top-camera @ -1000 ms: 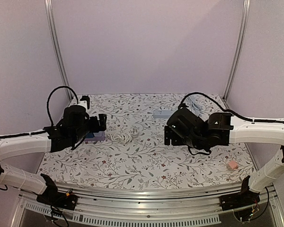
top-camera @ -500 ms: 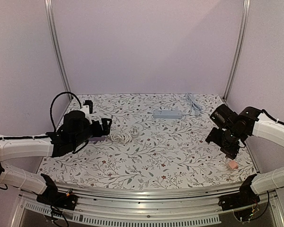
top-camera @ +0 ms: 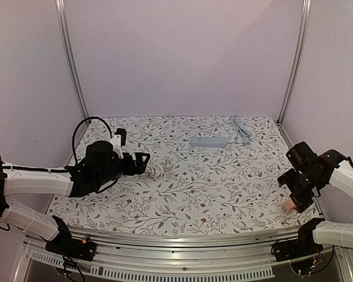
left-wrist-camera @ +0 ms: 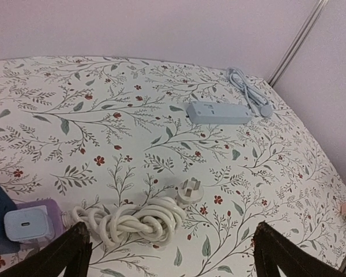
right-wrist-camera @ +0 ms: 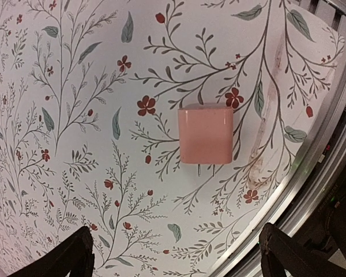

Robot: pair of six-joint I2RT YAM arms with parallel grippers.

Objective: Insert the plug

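Plug [left-wrist-camera: 190, 190] lies beside coiled cable [left-wrist-camera: 132, 222]; left gripper [left-wrist-camera: 173, 245], right gripper [right-wrist-camera: 176, 251] released, fingers [left-wrist-camera: 69, 257] cut off at frame bottom.

Light is even, soft and diffuse, from overhead; floral-print table [top-camera: 223, 194] reads matte, evenly bright. Shadows are faint: a thin soft one under coiled white cable [left-wrist-camera: 132, 222] in left wrist view, a slight one below pink square plastic block [right-wrist-camera: 205, 134] in right wrist view. Top view is low-res, a bit soft. Wrist views are sharp at centre; dark fingers [left-wrist-camera: 69, 257] of left gripper [left-wrist-camera: 172, 242] blur at btm edge, w/ wide-angle bend twd corners.
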